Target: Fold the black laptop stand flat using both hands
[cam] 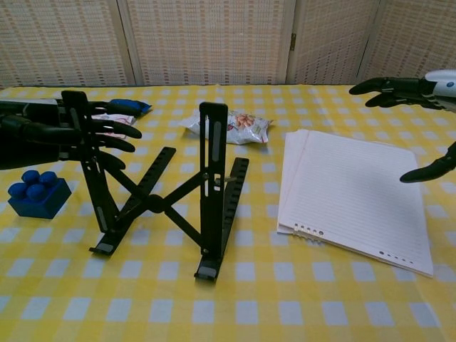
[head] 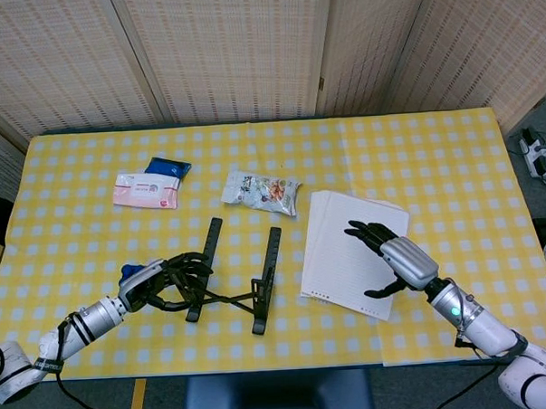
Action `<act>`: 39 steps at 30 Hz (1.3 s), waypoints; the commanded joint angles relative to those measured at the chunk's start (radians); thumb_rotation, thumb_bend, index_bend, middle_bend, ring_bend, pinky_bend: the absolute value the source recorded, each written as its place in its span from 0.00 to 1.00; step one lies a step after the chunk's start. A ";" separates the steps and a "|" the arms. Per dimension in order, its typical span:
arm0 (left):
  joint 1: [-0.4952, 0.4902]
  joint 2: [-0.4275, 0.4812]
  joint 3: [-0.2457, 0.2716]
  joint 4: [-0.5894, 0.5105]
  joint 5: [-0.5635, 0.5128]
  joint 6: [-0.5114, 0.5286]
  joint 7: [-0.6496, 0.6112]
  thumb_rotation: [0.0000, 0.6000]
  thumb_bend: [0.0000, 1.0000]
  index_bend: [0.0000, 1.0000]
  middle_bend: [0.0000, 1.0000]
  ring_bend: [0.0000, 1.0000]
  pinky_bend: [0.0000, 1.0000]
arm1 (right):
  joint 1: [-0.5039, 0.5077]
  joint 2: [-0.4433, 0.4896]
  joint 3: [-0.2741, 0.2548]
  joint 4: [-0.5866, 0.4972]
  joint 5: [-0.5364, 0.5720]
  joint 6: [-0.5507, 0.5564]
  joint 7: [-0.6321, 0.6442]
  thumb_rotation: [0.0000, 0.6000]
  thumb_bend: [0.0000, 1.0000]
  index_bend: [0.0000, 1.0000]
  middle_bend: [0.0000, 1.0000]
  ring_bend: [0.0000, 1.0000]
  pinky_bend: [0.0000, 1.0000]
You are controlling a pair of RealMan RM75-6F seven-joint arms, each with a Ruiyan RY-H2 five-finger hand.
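- Fingers (cam: 107, 132) of left hand (head: 158, 280) wrapped around the top of the laptop stand's (head: 233, 283) left upright bar; stand gripped.
- Right hand (head: 393, 261) holds nothing, fingers (cam: 377, 87) spread apart, thumb below; it hovers over the stack of lined paper (head: 352, 251), not touching as far as chest view shows.
- Laptop stand sits near the front edge of the worktop (head: 434, 152), left of centre, unfolded: both bars raised, cross-braces forming an X, feet on the cloth.
- Left bar tilts away from the right bar at the top.
- Blue toy block (cam: 39, 194) just beside the stand's left side, under the left hand in head view.
- Paper stack lies right of the stand, apart from it.
- Snack bag (head: 261, 190) behind the stand toward mid-worktop.
- Pink-white packet (head: 145, 190) and blue packet (head: 168, 166) toward the back left, touching each other.
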 commanded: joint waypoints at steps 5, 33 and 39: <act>0.010 0.039 0.040 -0.073 0.027 0.044 0.057 1.00 0.25 0.20 0.29 0.23 0.30 | 0.074 -0.032 -0.012 0.026 -0.038 -0.050 0.148 1.00 0.09 0.00 0.04 0.09 0.00; 0.009 0.076 0.082 -0.210 -0.006 0.027 0.168 1.00 0.25 0.16 0.29 0.21 0.29 | 0.334 -0.261 -0.148 0.201 -0.278 0.093 0.846 1.00 0.11 0.00 0.06 0.10 0.00; 0.009 0.075 0.088 -0.201 -0.005 0.029 0.161 1.00 0.25 0.17 0.29 0.21 0.29 | 0.361 -0.351 -0.159 0.296 -0.259 0.121 0.969 1.00 0.12 0.00 0.06 0.11 0.00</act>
